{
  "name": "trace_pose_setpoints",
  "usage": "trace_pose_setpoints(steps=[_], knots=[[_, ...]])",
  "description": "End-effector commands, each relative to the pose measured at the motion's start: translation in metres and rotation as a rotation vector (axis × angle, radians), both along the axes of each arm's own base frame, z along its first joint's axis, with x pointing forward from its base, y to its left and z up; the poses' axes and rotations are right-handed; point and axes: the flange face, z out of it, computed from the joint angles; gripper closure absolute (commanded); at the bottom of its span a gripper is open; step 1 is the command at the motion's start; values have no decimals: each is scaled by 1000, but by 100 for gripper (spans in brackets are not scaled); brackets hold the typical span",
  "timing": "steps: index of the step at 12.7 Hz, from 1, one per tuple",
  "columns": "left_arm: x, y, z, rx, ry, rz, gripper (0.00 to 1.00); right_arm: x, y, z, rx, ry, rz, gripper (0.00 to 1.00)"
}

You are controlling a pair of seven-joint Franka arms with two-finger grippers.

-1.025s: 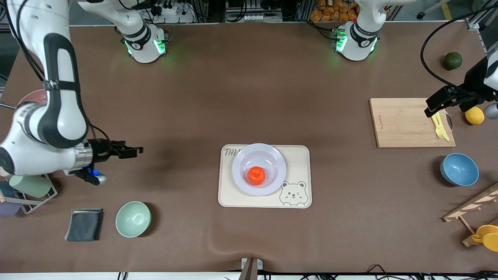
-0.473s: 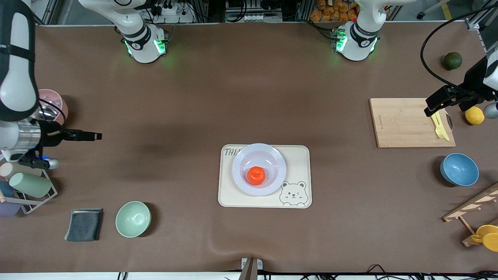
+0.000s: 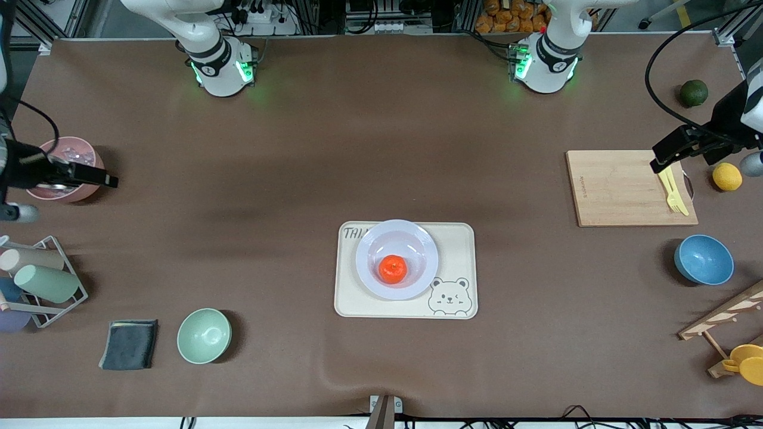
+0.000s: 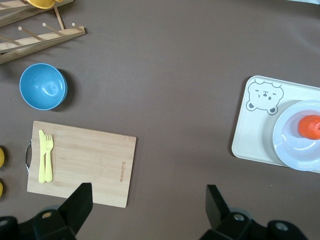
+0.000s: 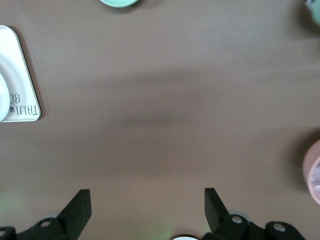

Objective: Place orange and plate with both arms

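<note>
Lowest in the front frame we note a mint-green bowl with a dark folded cloth beside it, lower left of the frame, and a wooden rack at the lower right corner. Center frame: the orange sits in the plate, and the plate rests on the cream bear-printed tray, covering the tray's upper left part. Both lie well apart from either gripper. A blue bowl stands at the right edge, slightly above the tray's level. Higher, at the right of the frame, a wooden cutting board carries yellow cutlery; a lemon lies beside it and a dark green fruit higher still. The left gripper hangs over the board's edge by the cutlery, empty, fingers spread wide; its wrist view shows the two fingers far apart, with the board, the blue bowl, the tray and the orange all below it. The right gripper hangs at the left edge of the frame over a pink bowl, likewise empty with fingers spread; its wrist view shows both fingers parted over bare brown table, only a corner of the tray in sight.
</note>
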Motion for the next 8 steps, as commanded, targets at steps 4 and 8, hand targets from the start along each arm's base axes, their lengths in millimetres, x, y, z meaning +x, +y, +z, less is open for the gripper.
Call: trace_pose_setpoints(steps=[4,8], knots=[[-12,0,10,-8,-6,-20,0,-31,-2,41,-19,-57,7,0],[-13,1,12,-10,-9,-21,0,-25,8,57,-115,-141,40,0]])
